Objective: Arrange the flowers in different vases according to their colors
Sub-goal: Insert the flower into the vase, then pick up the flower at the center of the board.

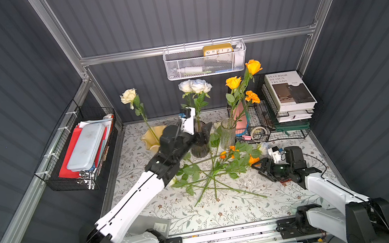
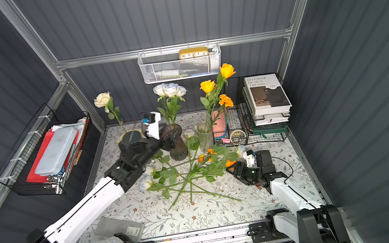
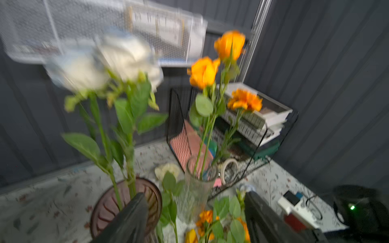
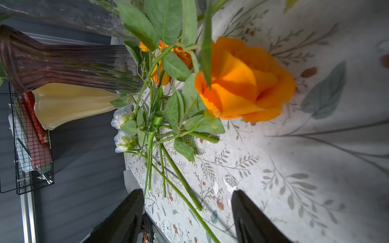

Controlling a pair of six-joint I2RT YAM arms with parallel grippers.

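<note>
Showing both tools open and empty: the left tool just beside the purple vase holding white roses, the right tool low over the bench near an orange rose in the loose heap. Likely hazards: a jaw tipping the tall vase, and crossed stems dragging neighbouring flowers up with any single one.

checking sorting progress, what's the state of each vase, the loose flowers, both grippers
pale yellow ruffled-rim vase: upright, holds one cream rose
ribbed smoky purple glass vase: upright, holds white roses
clear ribbed glass cylinder vase: upright, holds two orange roses, one marigold
loose green-stemmed flowers: lying heaped on the tablecloth
left gripper: open, empty
right gripper: open, empty
</note>
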